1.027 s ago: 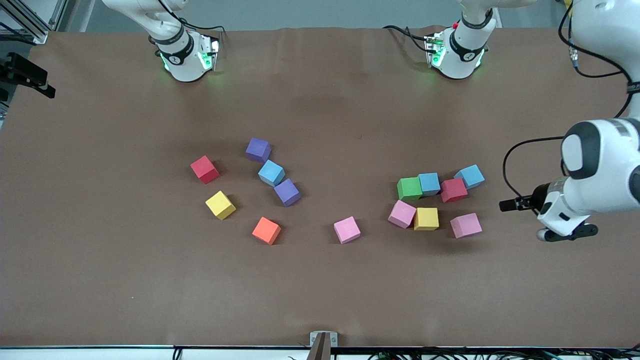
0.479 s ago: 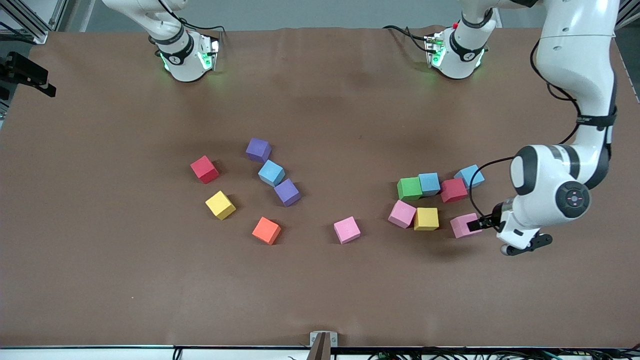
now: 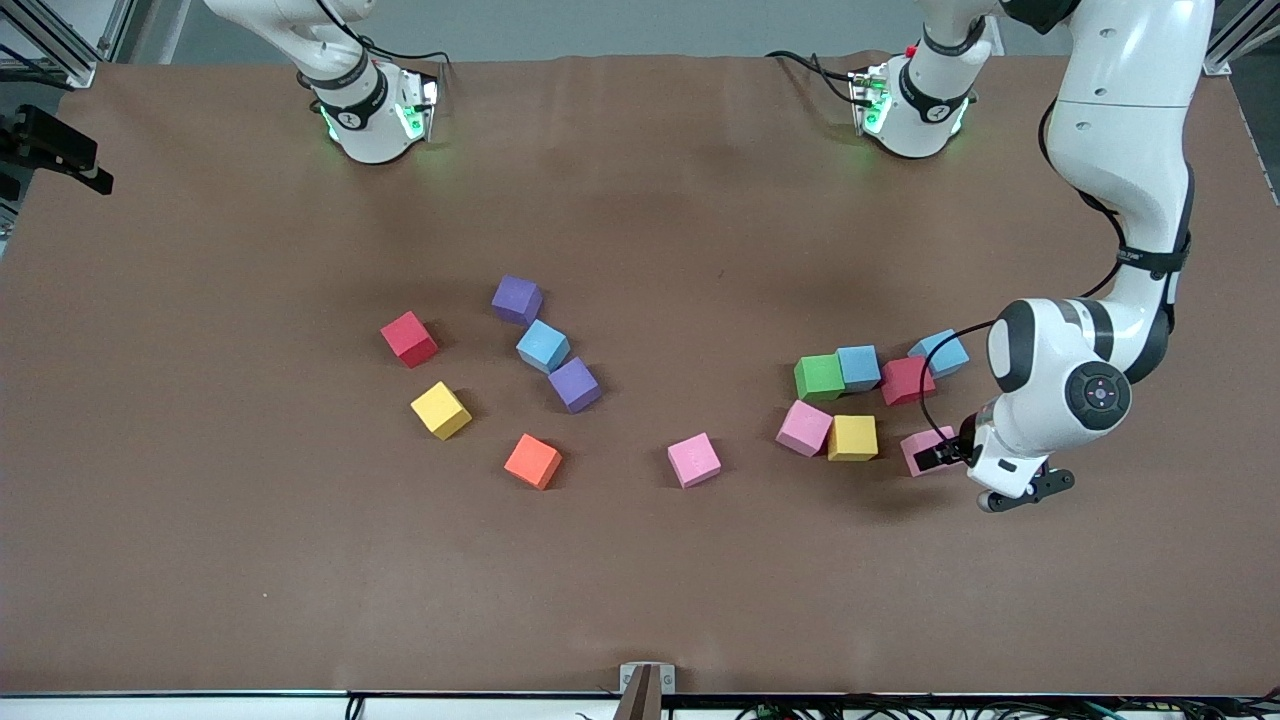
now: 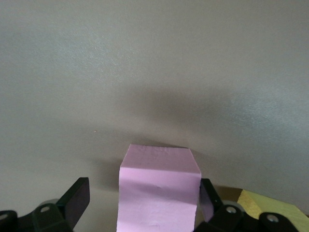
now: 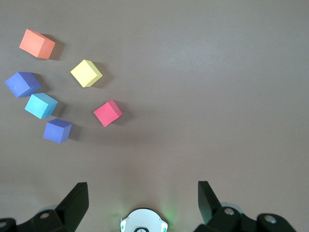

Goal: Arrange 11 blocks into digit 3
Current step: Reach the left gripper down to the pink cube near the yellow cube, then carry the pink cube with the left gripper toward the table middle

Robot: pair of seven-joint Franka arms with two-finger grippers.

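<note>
Toward the left arm's end of the counter, the left pincer (image 3: 942,457) straddles a pink block (image 4: 158,191), jaws spread (not gripping), likely to lift it; the right pincer (image 5: 140,203) waits released above its base.

— where are you looking from?

— your front view hangs high across the table (image 3: 640,150), facing the two arm bases along its top edge, and takes in the whole cloth. your left wrist view sits very close to the cloth at the left arm's end, with a pink block (image 4: 158,191) filling its middle between the left gripper (image 4: 145,203) fingers and a yellow block (image 4: 275,210) at the edge.

— and your right wrist view?

— high up, looking straight down over the right arm's end. it shares the red block (image 5: 107,113), the orange cube (image 5: 37,43) and their neighbours with your front view, where the same pink block (image 3: 925,448) also shows.
</note>
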